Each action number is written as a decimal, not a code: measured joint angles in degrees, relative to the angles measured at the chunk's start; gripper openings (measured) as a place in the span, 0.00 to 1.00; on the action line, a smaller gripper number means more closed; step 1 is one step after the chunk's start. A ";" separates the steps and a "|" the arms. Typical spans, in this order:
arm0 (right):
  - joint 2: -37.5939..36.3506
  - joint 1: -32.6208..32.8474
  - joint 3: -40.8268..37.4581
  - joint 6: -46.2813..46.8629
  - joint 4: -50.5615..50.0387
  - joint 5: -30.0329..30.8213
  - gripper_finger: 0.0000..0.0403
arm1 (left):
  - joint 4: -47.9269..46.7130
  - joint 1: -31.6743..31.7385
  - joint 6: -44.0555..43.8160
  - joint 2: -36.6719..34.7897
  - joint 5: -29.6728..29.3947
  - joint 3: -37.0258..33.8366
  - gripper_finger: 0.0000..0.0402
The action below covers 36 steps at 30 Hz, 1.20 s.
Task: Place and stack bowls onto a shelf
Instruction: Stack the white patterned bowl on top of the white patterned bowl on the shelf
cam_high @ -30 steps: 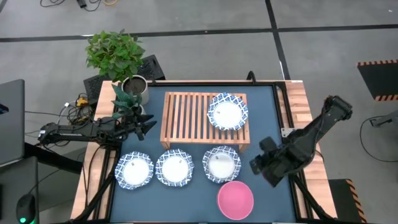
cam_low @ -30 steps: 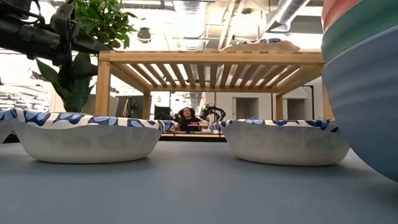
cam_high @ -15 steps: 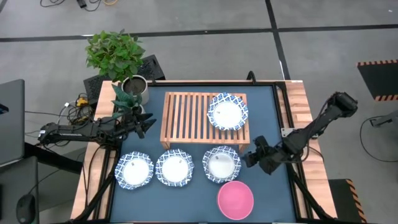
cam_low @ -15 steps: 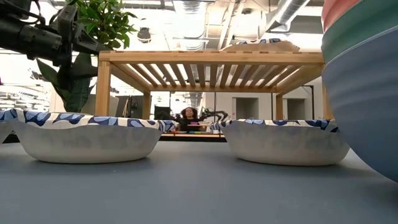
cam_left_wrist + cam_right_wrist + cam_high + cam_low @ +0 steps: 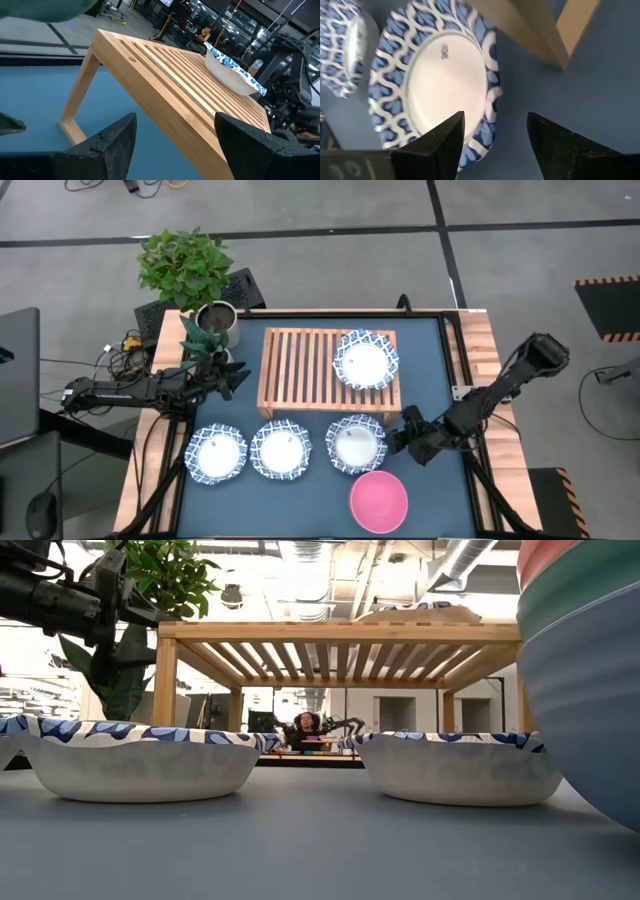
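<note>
Shelf [image 5: 305, 370] sits at the far middle of the dark blue table [image 5: 440, 370], and you have one blue-rimmed bowl on shelf [image 5: 366, 361] already, resting at its right end. The left wrist view shows that same bowl sitting flat on the slats.

Three more blue-rimmed bowls stand in a row on the table in front of the shelf: left bowl [image 5: 216, 454], middle bowl [image 5: 280, 450], right bowl [image 5: 356, 443]. They sit close together, rims near each other but apart as far as you can read from above. Pink bowl [image 5: 379, 501] lies nearer the front edge, just beside the right bowl. The low view shows pink, green and blue bands stacked at its right edge, so that is a nested stack.

Your right gripper [image 5: 408, 438] is low over the table, just right of the right bowl and near the shelf's front right leg. Its wrist view has the fingers [image 5: 445, 145] spread wide, empty, with the right bowl's rim lying between them from the camera's angle; contact cannot be judged.

Your left gripper [image 5: 232, 380] hangs left of the shelf, beside the plant pot [image 5: 214, 320]. Its fingers [image 5: 115, 140] are parted and hold nothing, facing the shelf's left end.
</note>
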 joint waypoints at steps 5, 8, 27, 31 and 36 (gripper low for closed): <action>4.21 0.15 -0.02 -0.15 3.65 -0.25 0.60 | 0.00 0.00 -0.62 0.00 -0.33 0.00 0.63; 4.63 0.28 -0.02 -0.40 5.36 -0.68 0.57 | 0.00 0.00 -0.63 0.00 -0.33 0.00 0.63; 4.41 0.65 0.66 2.09 6.71 -4.30 0.07 | 0.00 0.00 -0.66 0.00 -0.52 0.00 0.63; 4.41 1.01 2.75 -1.44 6.55 -4.42 0.05 | 0.00 0.00 -0.63 0.00 -0.50 0.00 0.63; 4.41 1.40 7.50 -5.55 -0.29 -4.36 0.05 | 0.00 0.00 -0.61 0.00 -0.48 0.00 0.63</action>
